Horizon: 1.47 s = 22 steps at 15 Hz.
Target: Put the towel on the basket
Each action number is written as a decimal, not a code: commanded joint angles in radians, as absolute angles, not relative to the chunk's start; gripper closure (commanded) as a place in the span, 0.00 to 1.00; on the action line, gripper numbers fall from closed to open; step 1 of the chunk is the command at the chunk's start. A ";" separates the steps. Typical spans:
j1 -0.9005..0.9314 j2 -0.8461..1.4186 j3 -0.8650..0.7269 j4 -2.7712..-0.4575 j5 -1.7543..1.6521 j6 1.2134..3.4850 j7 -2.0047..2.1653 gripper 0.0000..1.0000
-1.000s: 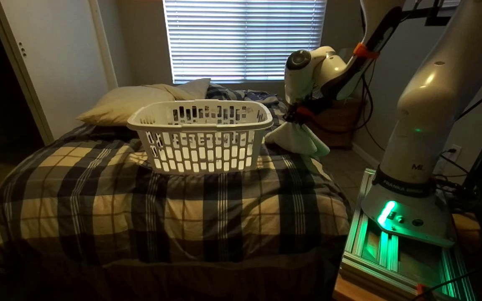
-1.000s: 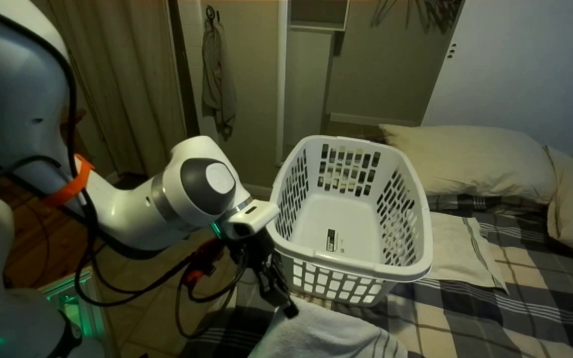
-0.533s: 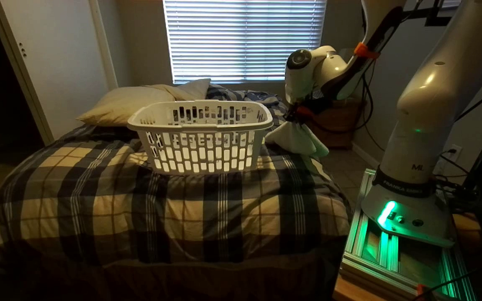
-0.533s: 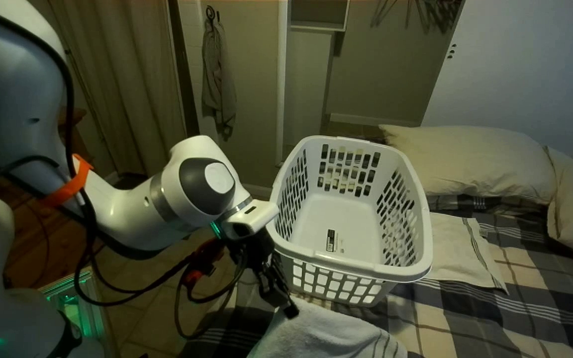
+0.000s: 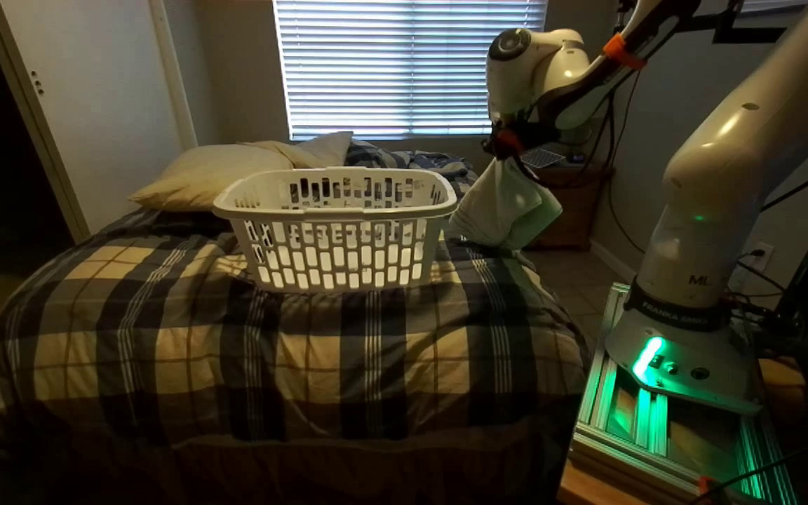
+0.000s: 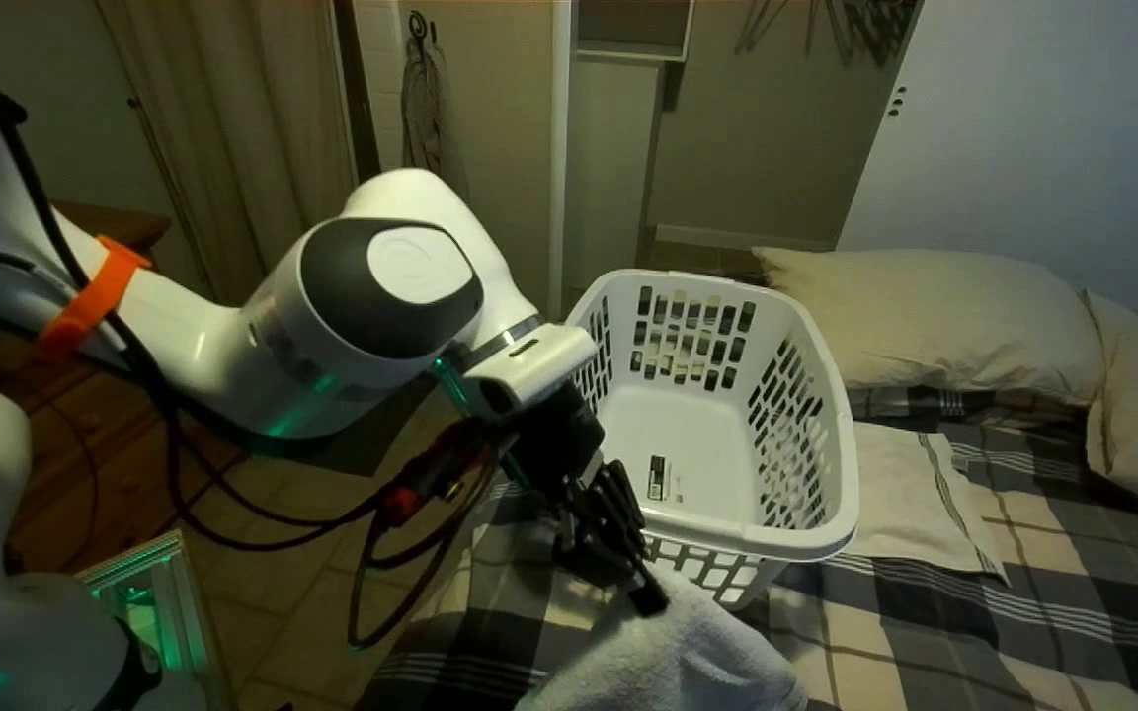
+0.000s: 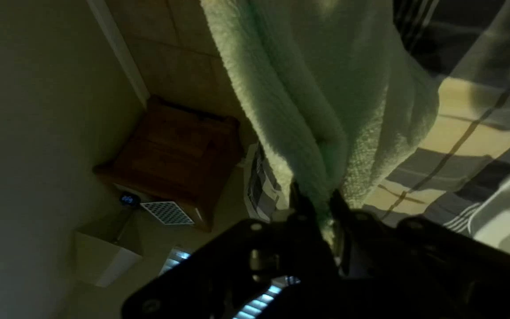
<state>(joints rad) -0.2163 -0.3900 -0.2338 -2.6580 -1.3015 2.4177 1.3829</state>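
Clamping the towel (image 5: 504, 209) in our claw (image 7: 317, 200), we risk its hanging folds catching the rim of the basket (image 5: 334, 212) if we cross this low.

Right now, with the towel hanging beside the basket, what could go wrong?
The towel hangs well below the top of the basket, so unless raised further it might snag or end up draped outside. The gripper pinches only a bunched part of it, so it could slip out.
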 commanded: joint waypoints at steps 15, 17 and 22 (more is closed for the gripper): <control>-0.190 -0.357 -0.106 -2.357 -1.076 2.273 1.549 0.93; -0.175 -0.357 -0.108 -2.332 -0.990 2.249 1.534 0.93; -0.157 -0.282 -0.082 -2.192 -0.714 2.083 1.536 0.94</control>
